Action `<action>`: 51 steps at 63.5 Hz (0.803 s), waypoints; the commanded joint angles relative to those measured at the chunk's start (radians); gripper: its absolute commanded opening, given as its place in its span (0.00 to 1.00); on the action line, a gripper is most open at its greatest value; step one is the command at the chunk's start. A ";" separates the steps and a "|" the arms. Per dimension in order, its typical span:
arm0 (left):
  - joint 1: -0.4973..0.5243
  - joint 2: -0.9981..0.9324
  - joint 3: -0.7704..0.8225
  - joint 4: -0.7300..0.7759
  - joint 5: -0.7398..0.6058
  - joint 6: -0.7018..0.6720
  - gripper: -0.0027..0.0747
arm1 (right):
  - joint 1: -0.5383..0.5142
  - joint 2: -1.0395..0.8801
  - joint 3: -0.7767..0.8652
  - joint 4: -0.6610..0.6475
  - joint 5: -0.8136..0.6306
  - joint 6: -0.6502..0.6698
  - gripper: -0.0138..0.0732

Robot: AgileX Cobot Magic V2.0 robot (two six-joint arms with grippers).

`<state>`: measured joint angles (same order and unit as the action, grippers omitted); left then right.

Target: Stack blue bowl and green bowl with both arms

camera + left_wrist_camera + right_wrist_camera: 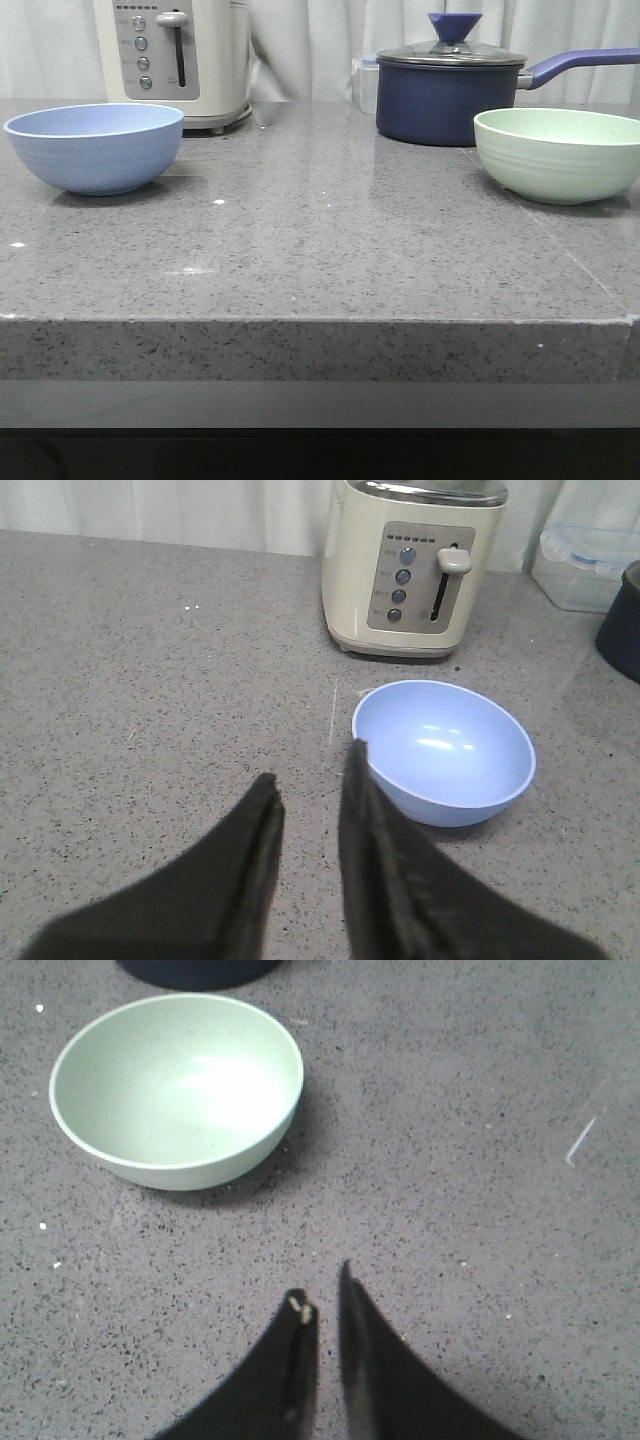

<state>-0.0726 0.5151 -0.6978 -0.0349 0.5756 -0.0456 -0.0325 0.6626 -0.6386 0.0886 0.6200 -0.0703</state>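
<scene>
The blue bowl (pixel 96 147) stands upright and empty at the table's left, in front of a toaster. It also shows in the left wrist view (pixel 445 750). The green bowl (pixel 558 153) stands upright and empty at the right, beside a navy saucepan, and shows in the right wrist view (pixel 178 1088). My left gripper (pixel 311 762) is open and empty above the table, well short of the blue bowl. My right gripper (pixel 322 1282) is empty, its jaws almost together, well short of the green bowl. Neither arm shows in the front view.
A cream toaster (pixel 178 55) stands at the back left. A dark navy lidded saucepan (pixel 448 95) stands at the back right, its handle reaching behind the green bowl. A clear plastic box (pixel 588 565) sits behind. The table's front edge (pixel 320 322) is near.
</scene>
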 commanded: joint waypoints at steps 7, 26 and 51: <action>-0.002 0.034 -0.031 -0.008 -0.076 0.000 0.70 | -0.002 0.042 -0.035 0.006 -0.065 -0.003 0.74; -0.034 0.097 -0.033 -0.027 -0.092 0.029 0.70 | -0.002 0.146 -0.110 0.032 0.026 -0.003 0.79; -0.245 0.129 -0.033 -0.023 -0.108 0.053 0.70 | -0.083 0.518 -0.479 0.169 0.242 -0.003 0.79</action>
<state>-0.2942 0.6391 -0.6978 -0.0496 0.5479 0.0071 -0.0855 1.1275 -1.0321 0.2113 0.8590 -0.0703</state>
